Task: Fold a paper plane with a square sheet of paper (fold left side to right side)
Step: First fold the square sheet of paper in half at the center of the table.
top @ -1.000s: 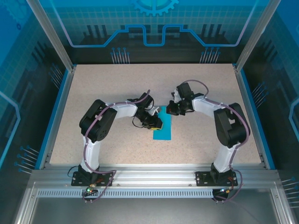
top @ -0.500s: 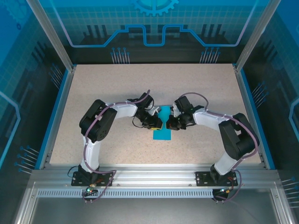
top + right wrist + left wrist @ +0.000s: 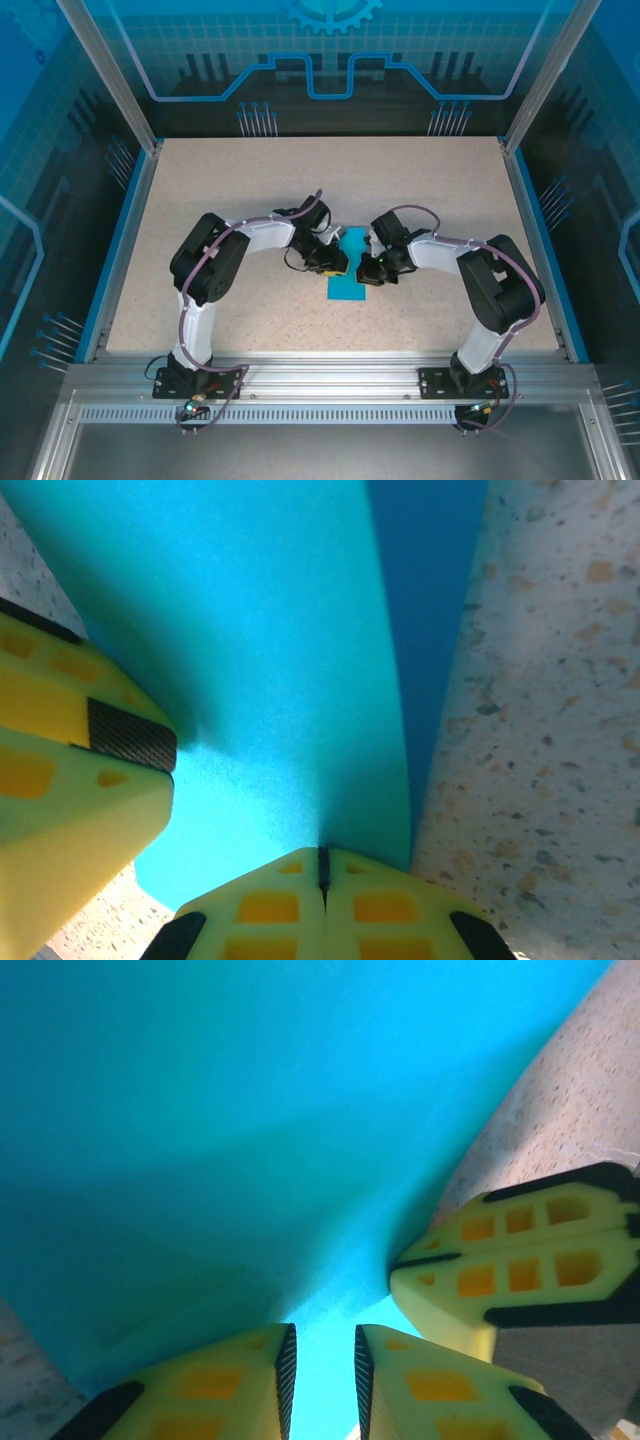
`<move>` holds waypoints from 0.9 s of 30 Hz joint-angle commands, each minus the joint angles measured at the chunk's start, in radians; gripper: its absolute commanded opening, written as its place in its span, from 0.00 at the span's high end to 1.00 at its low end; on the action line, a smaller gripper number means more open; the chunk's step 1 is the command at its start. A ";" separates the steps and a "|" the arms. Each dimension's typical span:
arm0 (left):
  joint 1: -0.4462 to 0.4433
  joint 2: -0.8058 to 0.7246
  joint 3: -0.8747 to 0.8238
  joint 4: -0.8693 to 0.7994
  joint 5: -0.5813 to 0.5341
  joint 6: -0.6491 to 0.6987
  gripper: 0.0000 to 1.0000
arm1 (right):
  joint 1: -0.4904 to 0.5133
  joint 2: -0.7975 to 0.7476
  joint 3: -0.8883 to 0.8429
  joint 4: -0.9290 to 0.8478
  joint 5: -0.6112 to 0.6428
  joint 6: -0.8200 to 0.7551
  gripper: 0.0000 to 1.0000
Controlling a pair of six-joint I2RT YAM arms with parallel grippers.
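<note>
**Speckled table: both grippers meet at the blue paper**

Speckled table (image 3: pixel 250 180) lies bare beyond, left and right of the work, out to its blue rim (image 3: pixel 120 250) and the glass walls behind. Both arms bend elbows outward and reach in to the middle. Between their wrists lies the paper (image 3: pixel 348 287), a narrow blue strip running away from the bases, near the table's centre.

The left gripper (image 3: pixel 337 264) sits at the paper's left edge. In its wrist view its yellow fingers (image 3: pixel 240 1385) stand a narrow slit apart, blue showing in the gap; whether they pinch a layer I cannot tell.

The right gripper (image 3: pixel 323 852) is clenched, its fingers pressed flat together, its tip touching the paper's right side. There a lighter layer lies over a darker strip. The two grippers are just beside each other, only the paper between them.
</note>
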 commanded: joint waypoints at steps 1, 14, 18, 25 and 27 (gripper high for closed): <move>0.008 -0.017 0.038 0.004 -0.045 0.018 0.76 | 0.010 0.041 -0.018 -0.100 0.074 -0.021 1.00; 0.032 0.029 0.013 0.150 -0.045 0.044 0.78 | 0.006 0.059 -0.015 -0.109 0.088 -0.033 1.00; 0.032 0.037 -0.001 0.171 -0.043 0.042 0.78 | 0.004 0.062 -0.017 -0.113 0.091 -0.038 1.00; 0.034 0.052 -0.025 0.188 -0.047 0.037 0.78 | 0.002 0.068 -0.017 -0.120 0.098 -0.044 1.00; 0.035 0.052 -0.035 0.197 -0.054 0.037 0.78 | 0.003 0.066 -0.018 -0.123 0.101 -0.046 1.00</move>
